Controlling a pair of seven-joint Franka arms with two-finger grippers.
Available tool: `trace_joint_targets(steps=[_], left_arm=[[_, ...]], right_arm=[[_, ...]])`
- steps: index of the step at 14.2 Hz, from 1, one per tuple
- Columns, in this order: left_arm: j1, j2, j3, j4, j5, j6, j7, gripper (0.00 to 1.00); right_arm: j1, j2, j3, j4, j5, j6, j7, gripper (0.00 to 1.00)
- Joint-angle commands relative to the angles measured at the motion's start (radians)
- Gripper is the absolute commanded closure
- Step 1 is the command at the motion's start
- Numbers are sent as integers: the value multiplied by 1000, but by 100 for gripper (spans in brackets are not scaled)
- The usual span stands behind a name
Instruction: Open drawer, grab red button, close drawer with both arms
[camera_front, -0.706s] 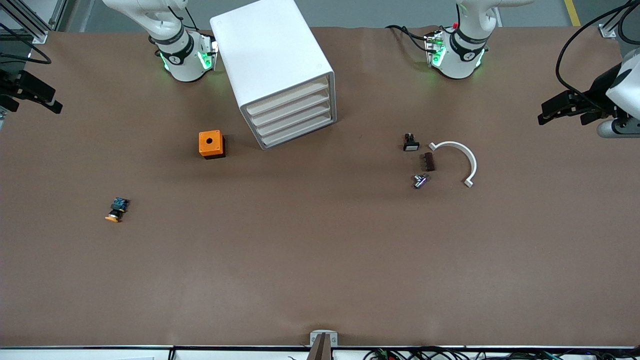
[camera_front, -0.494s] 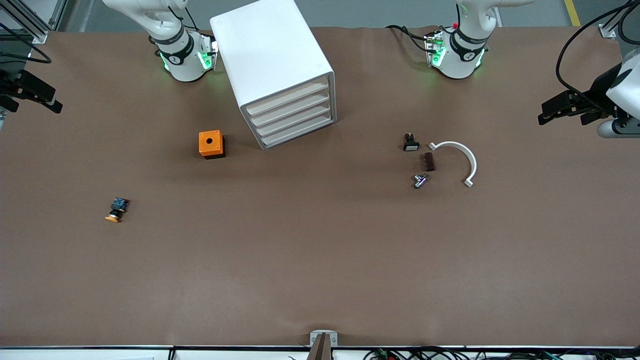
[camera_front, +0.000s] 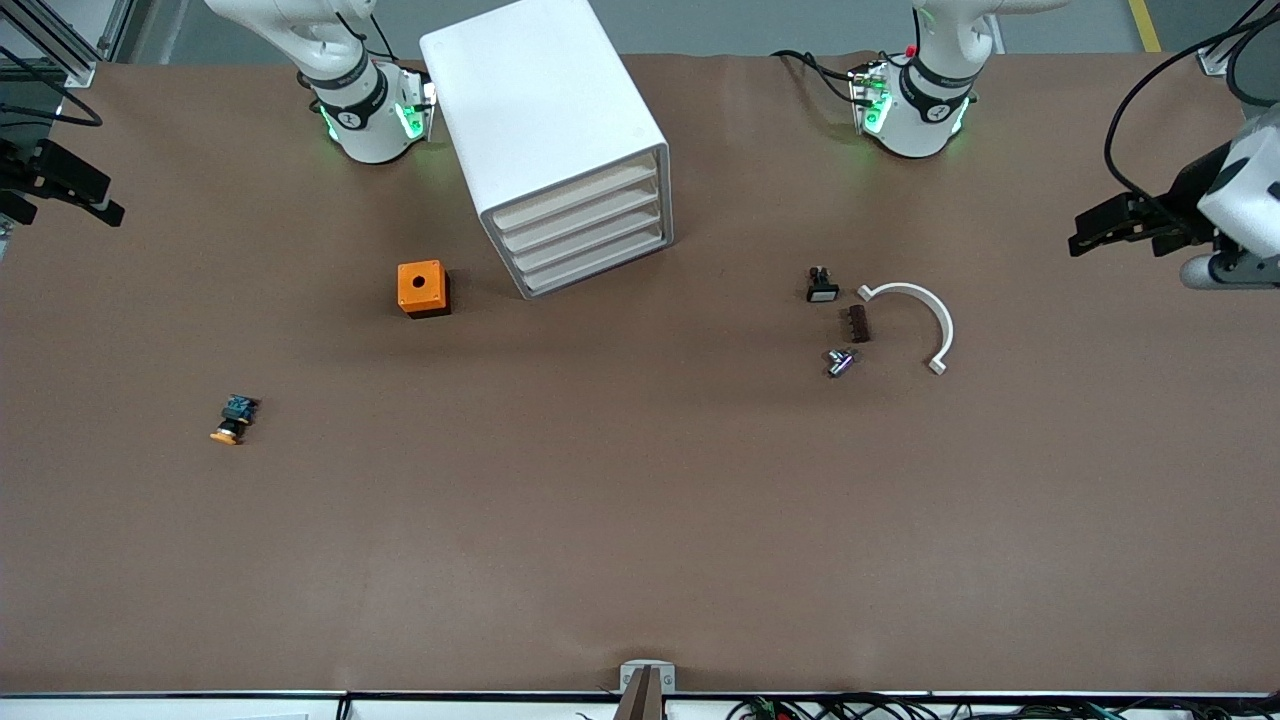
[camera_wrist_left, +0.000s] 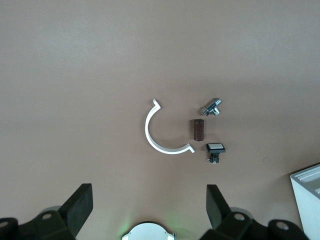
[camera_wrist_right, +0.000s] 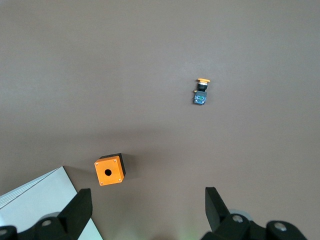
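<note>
Drawers in the large white boxy cabinet (camera_front: 560, 140) are all shut, the lowest white drawer (camera_front: 598, 268) included; no red-capped button shows. Left gripper (camera_wrist_left: 147, 212) hangs wide open and empty above a white curved plastic bracket (camera_wrist_left: 160, 131), while right gripper (camera_wrist_right: 145, 212), equally spread and empty, hangs above an orange box with a hole (camera_wrist_right: 109, 170).

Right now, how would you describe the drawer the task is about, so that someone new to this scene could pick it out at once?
Find the large white cabinet standing near the right arm's base, beside the orange box. Its open face shows four shallow white drawers stacked one above another. The drawer meant is the lowest of the four, right at the tabletop, shut like the three above it.
</note>
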Motion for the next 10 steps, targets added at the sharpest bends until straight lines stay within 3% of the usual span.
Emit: trace_joint_targets(steps=[1,4,10], left_arm=[[-9,58,-7,20,-15,-2,-13,0],[-24,120,-27,18,-35,35,-82,0],[-24,219,-154,20,-46,118,-375,0]], right_arm=[[-2,-27,-3,-26,-2,9,-12,0],[-2,-27,-1,-26,-3,4,-12,0],[-2,-26,-1,-26,-2,3,-12,0]])
